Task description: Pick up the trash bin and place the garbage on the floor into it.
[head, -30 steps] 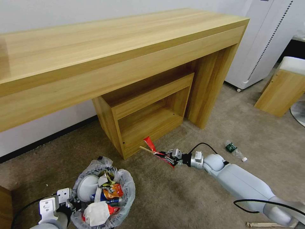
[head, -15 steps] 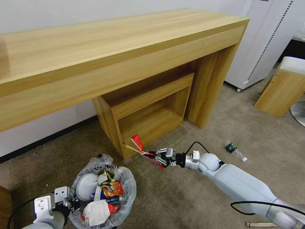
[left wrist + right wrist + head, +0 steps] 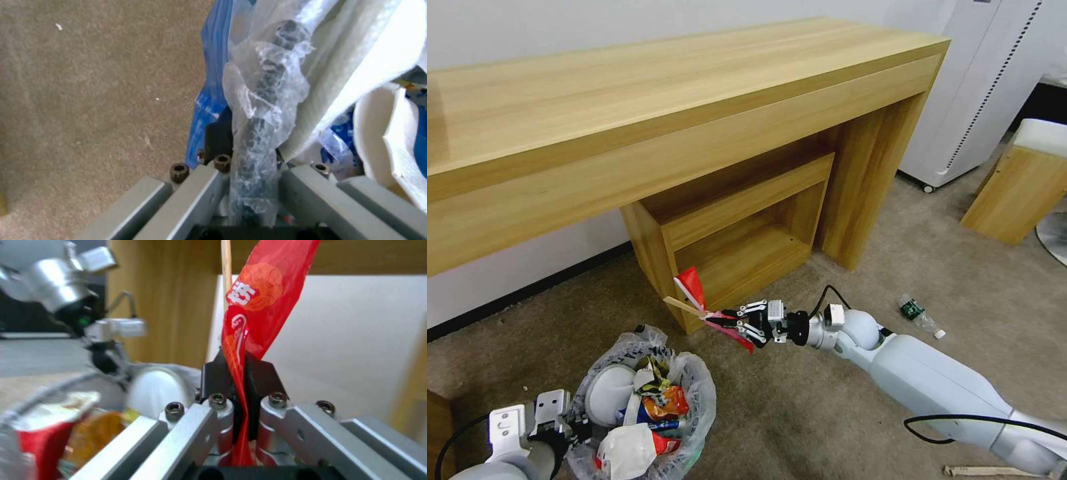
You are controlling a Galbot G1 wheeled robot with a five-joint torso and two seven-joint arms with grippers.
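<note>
Beige carpet floor (image 3: 827, 400) lies below. Right claw (image 3: 720, 318) pinches a red wrapper (image 3: 692, 288) and wooden stick (image 3: 684, 307). Left claw (image 3: 249, 173) clamps the trash bin (image 3: 694, 393) rim.

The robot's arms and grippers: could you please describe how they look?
The right arm has smooth pale blue-grey shells, a silver wrist and a looping black cable. The right gripper has black-and-silver linkage jaws with dark bolts. The left gripper carries white blocks and a black cable.

The trash bin (image 3: 647, 417) is held off the floor (image 3: 800, 413) at front left, before the desk (image 3: 627, 127) — a small shelf unit (image 3: 734, 233) stands under it. A bottle (image 3: 919, 315) lies well to the right — behind the right arm (image 3: 934, 387).
</note>
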